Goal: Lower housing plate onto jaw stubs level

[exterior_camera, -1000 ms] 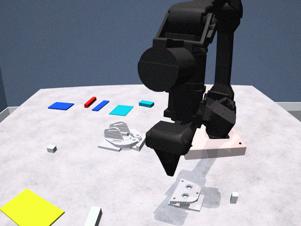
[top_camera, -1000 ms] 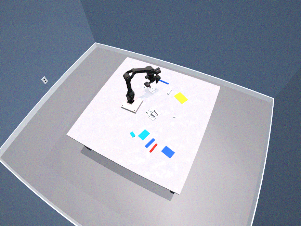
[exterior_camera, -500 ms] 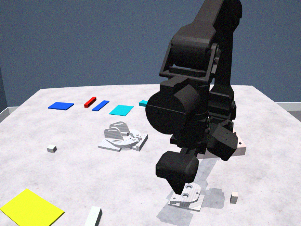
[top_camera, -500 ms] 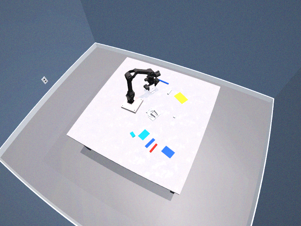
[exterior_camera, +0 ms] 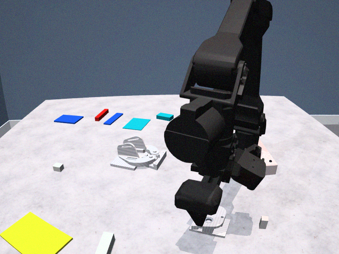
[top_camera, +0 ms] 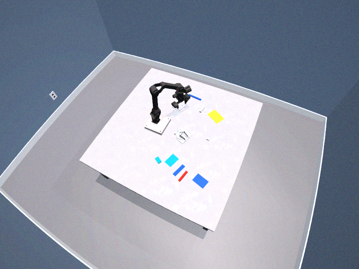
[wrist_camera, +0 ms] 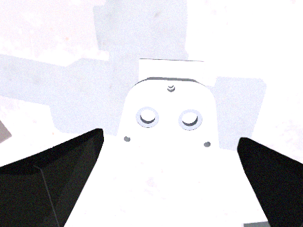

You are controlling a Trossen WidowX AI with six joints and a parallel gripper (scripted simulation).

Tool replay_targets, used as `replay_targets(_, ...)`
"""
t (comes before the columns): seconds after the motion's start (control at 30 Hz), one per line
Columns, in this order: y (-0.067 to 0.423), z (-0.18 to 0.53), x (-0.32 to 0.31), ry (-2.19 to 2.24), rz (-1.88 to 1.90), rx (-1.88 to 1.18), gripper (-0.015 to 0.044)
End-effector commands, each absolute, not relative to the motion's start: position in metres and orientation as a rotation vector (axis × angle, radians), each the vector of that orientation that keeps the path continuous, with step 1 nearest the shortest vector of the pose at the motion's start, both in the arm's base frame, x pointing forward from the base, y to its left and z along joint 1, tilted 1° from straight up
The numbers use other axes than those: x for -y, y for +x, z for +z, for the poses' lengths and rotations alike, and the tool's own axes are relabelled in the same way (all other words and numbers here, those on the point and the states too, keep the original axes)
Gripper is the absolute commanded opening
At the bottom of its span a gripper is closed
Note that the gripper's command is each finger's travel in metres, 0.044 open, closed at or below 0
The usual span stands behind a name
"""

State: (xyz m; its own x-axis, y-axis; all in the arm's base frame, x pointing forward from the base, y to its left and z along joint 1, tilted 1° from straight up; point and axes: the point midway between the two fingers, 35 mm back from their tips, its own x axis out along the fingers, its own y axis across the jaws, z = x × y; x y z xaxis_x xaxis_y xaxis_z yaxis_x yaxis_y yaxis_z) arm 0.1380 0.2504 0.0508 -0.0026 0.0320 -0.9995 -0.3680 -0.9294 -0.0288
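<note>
The open claw (top_camera: pixel 180 102) (exterior_camera: pixel 219 203) (wrist_camera: pixel 169 138) partly hides the housing plate (top_camera: pixel 181 106) (exterior_camera: pixel 219 219) (wrist_camera: pixel 169 101).

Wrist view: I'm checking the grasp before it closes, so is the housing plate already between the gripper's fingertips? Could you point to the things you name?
No, the plate (wrist_camera: pixel 169 103) lies ahead of the open gripper's (wrist_camera: pixel 171 139) tips, mostly above them in the wrist image.
</note>
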Motion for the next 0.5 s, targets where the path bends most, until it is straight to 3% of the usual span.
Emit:
replay_targets(0.0,0.137,0.048,-0.25,-1.988,2.014,-0.355,0.044)
replay_targets(0.47,0.137,0.028,-0.251,-1.988,2.014,-0.355,0.044)
